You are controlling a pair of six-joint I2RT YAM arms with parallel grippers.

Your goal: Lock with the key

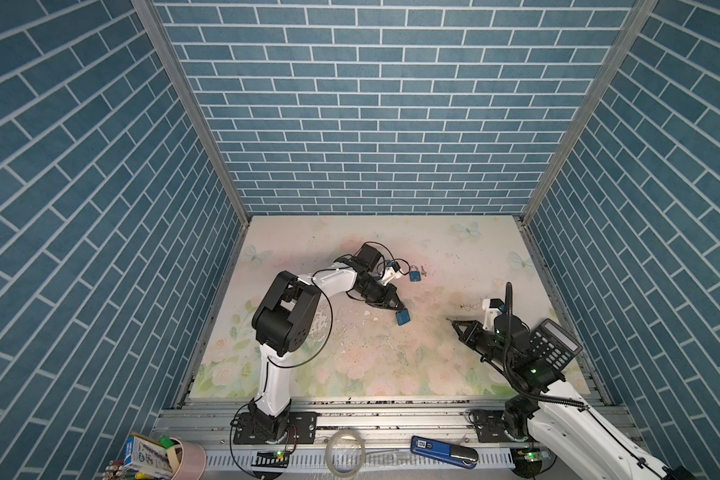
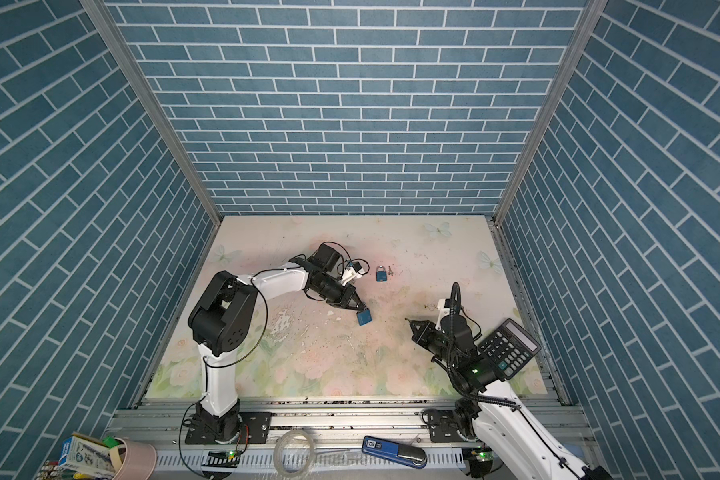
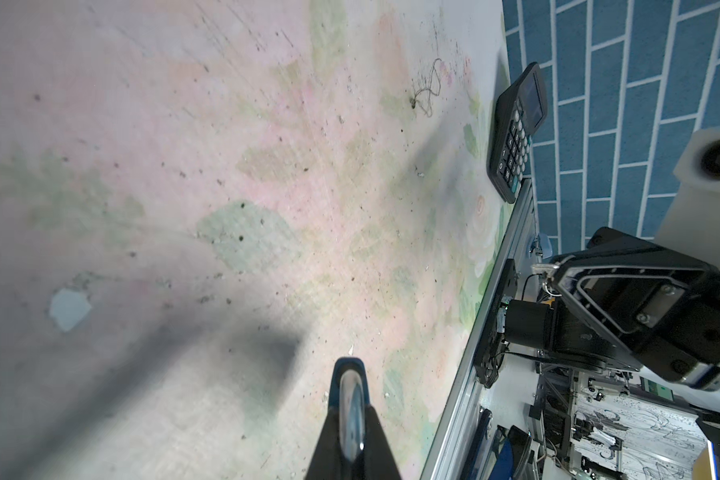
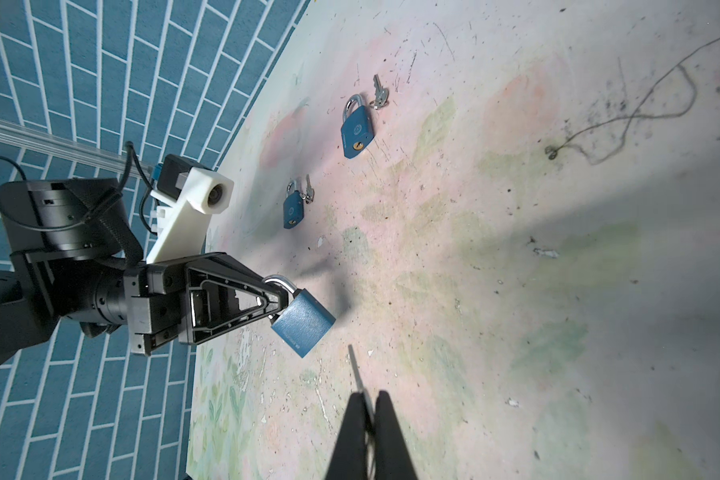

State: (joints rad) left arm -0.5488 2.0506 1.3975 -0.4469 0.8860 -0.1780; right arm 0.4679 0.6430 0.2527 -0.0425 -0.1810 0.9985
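Padlock [image 4: 304,322], blue with a silver shackle, hangs from the left gripper [image 4: 277,301], whose fingertips are pinched on the shackle end, so the body juts out tilted above the counter [image 1: 350,361]. In both top views it sits near the middle of the floral surface [image 1: 403,318] [image 2: 364,318], with its shadow thrown on the counter below. The left wrist view shows it edge-on between the two dark fingers [image 3: 350,395].

Over on the other side, the right gripper [image 4: 368,399] is pressed together on the key [image 4: 356,370], and the thin silver blade sticks out past the tips. The blade points roughly toward the held padlock, with a clear gap of bare counter between them. In a top view that gripper [image 1: 454,322] is off the surface, to the right of the lock.

Farther back, a second padlock [image 4: 357,131] lies flat with a small key [image 4: 378,93] just beside its shackle, and a third padlock [image 4: 294,208] lies nearer the left arm, also with a key at its shackle. A black calculator [image 1: 553,343] sits at the counter's right edge, partly hidden behind the right arm.
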